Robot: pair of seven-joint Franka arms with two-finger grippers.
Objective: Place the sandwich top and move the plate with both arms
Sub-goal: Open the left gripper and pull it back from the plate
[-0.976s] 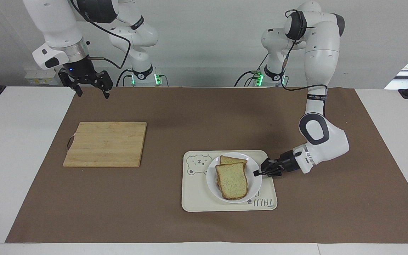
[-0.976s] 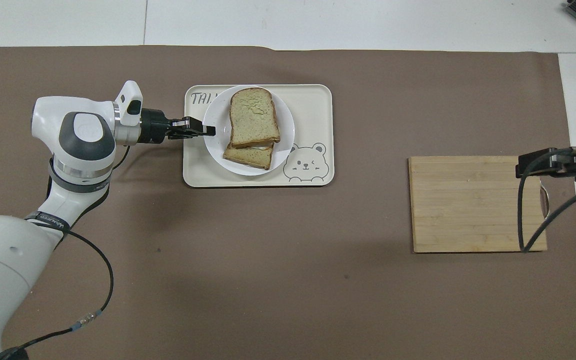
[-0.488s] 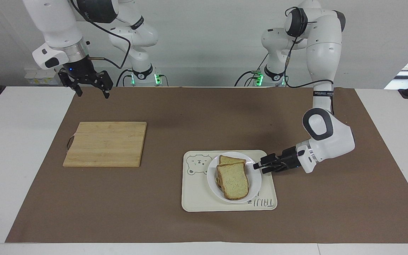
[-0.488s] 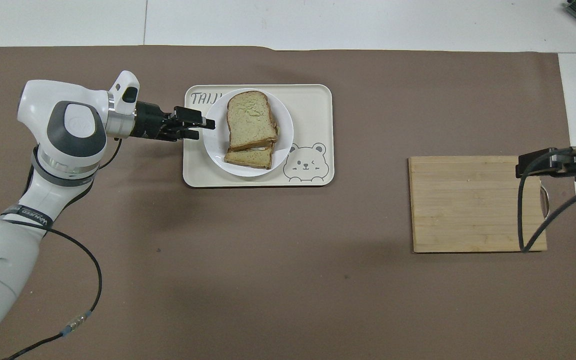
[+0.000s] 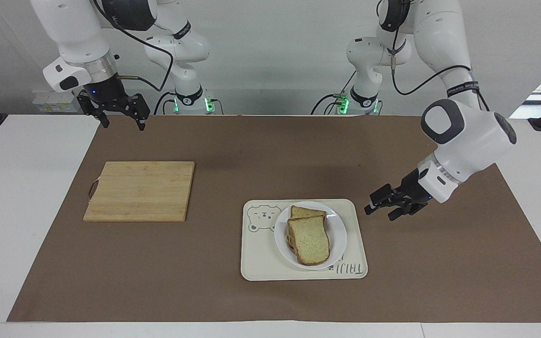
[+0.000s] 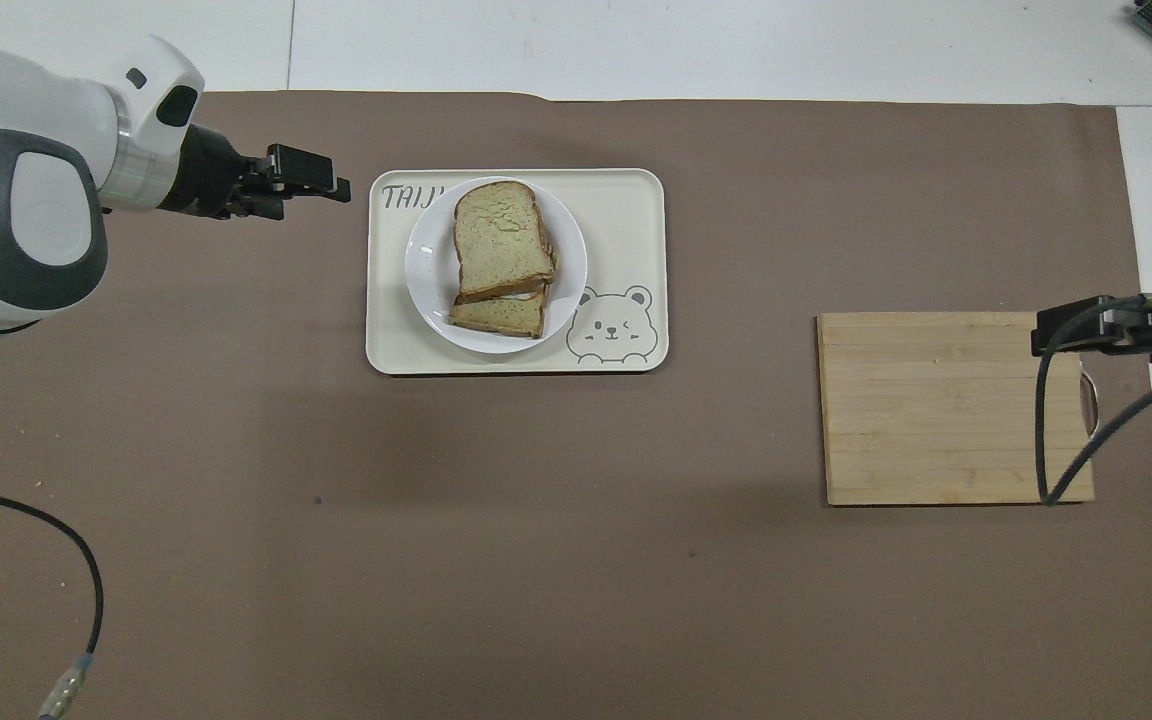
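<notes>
Facing view: the left end effector hangs empty, fingers spread, over the brown mat just beside the tray. The sandwich top hides most of the lower slice on the plate. The right end effector, fingers wide, waits over the table's edge.

We see a bench with a white top, and most of it lies under a brown paper mat. On the mat, toward the right arm's end, a wooden cutting board lies flat, with a small handle loop at its outer edge. Near the middle of the mat sits a cream rectangular tray with rounded corners; we make out a bear drawing at one end and grey lettering at the other.
</notes>
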